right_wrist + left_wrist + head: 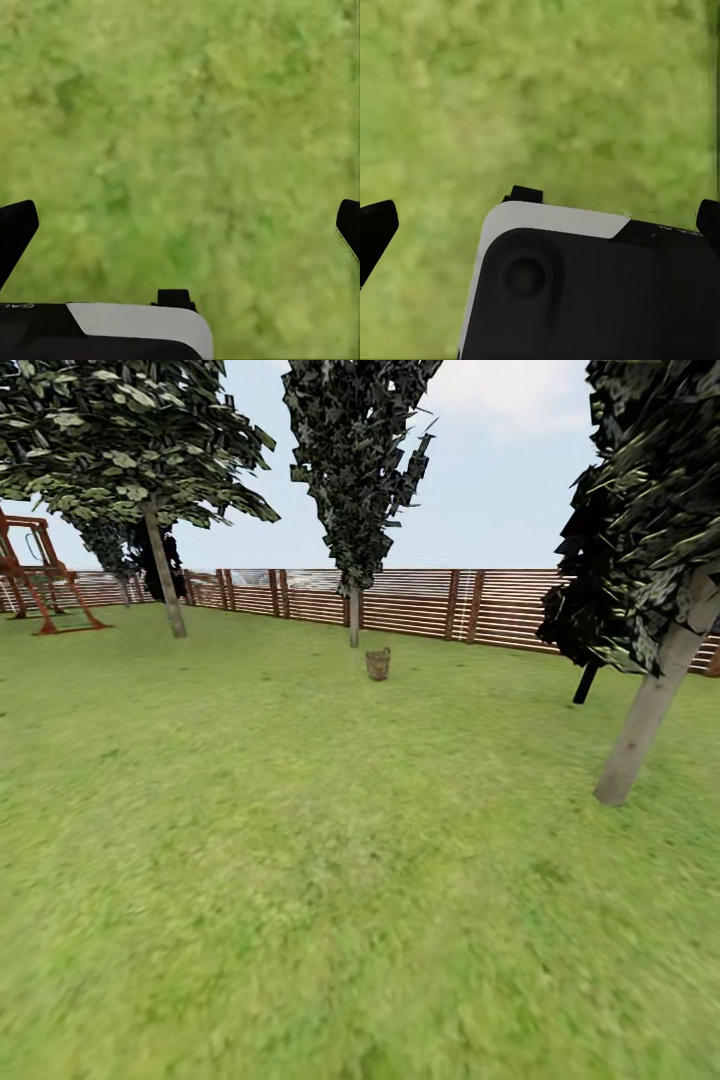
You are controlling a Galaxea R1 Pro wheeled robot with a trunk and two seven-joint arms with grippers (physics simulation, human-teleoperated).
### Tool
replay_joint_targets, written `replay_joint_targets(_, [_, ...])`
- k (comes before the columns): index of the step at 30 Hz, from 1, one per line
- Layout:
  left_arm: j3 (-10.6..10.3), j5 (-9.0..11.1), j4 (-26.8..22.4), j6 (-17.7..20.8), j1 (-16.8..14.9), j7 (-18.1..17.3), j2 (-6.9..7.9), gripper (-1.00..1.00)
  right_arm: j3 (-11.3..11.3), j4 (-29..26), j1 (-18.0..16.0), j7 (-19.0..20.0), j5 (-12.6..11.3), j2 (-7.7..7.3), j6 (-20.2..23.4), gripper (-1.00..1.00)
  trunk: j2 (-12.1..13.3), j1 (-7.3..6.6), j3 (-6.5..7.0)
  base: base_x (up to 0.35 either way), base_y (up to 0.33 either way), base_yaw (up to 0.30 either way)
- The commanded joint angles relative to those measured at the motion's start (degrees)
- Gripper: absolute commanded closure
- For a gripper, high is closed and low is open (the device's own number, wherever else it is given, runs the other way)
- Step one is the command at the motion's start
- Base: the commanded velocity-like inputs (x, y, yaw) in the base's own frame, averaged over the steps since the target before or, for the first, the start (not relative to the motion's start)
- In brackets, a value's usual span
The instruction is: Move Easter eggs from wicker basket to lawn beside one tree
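The small brown wicker basket (378,663) stands far off on the lawn (300,840), just in front of a slim tree with dark foliage (354,615). Its inside is too far away to make out, so the eggs are hidden. A thick grey-brown tree trunk (650,710) leans up at the right, closer to me. In the left wrist view my left gripper (544,225) hangs open over grass, with dark fingertips (376,225) at both edges. My right gripper (184,225) is likewise open above bare grass, fingertips (15,225) wide apart.
A brown slat fence (420,602) rings the far side of the garden. A red-brown wooden playset (40,575) stands at the far left, with another trunked tree (165,575) beside it. A robot body part (585,292) sits low in the left wrist view.
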Motion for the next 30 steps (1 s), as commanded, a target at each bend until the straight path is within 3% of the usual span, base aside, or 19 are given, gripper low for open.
replay_joint_targets(1, [0.0, 0.4, 0.0, -0.1, 0.0, 0.0, -0.01, -1.00, 0.2, 0.1, 0.0, -0.5, 0.2, 0.00, -0.1, -1.00, 0.0, 0.03, -0.06, 0.330, -0.123, 0.000])
replay_joint_targets(12, [0.2, 0.5, 0.1, -0.1, 0.0, 0.0, 0.21, -1.00, 0.5, 0.7, 0.0, -0.5, 0.4, 0.03, -0.1, -1.00, 0.0, 0.03, -0.06, 0.327, -0.139, 0.000])
replay_joint_targets(19, [0.2, 0.5, 0.1, -0.2, 0.0, 0.0, 0.20, -1.00, 0.6, 9.7, 0.0, -0.4, 0.5, 0.26, 0.0, -1.00, 0.0, 0.03, -0.06, 0.306, -0.190, 0.000])
replay_joint_targets(24, [0.0, 0.4, 0.1, -3.5, 0.0, 0.0, 0.10, -1.00, 0.6, 10.6, 0.0, -0.4, 0.4, 0.28, 0.0, -1.00, 0.0, 0.03, -0.06, 0.299, -0.204, 0.000])
replay_joint_targets(30, [0.2, 0.5, 0.1, -4.2, 0.0, 0.0, 0.20, -1.00, 0.6, 10.8, 0.0, -0.4, 0.4, 0.27, 0.0, -1.00, 0.0, 0.03, -0.06, 0.298, -0.205, 0.000])
